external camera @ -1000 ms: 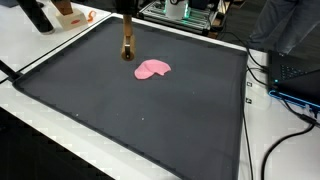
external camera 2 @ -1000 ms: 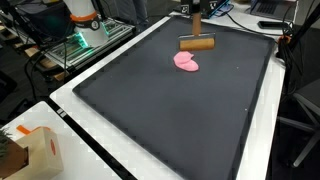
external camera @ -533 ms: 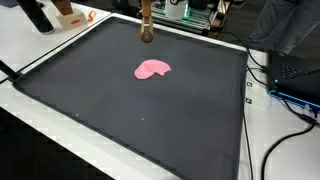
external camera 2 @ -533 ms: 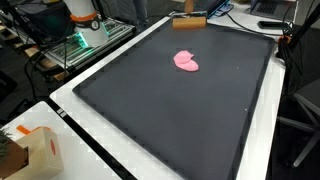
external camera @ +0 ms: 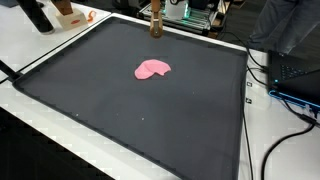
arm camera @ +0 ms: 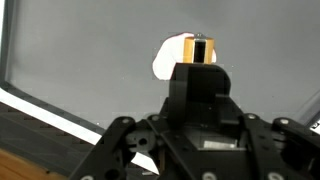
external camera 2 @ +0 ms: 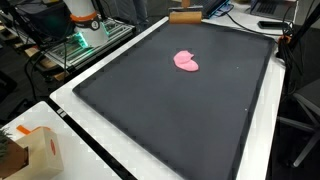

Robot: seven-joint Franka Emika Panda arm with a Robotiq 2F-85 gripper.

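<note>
Wrist view: block (arm camera: 192,48) in gripper (arm camera: 199,62)

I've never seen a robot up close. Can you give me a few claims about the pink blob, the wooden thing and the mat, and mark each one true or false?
1. The pink blob lies on the dark mat. True.
2. The pincer grips a wooden tool. True.
3. The wooden tool is pressing down on the pink blob. False: the two are apart, and the tool is up by the mat's far edge.
4. The mat is white. False: it is dark grey to black. The table around it is white.
5. Several pink blobs are scattered over the mat. False: there is only one.
</note>
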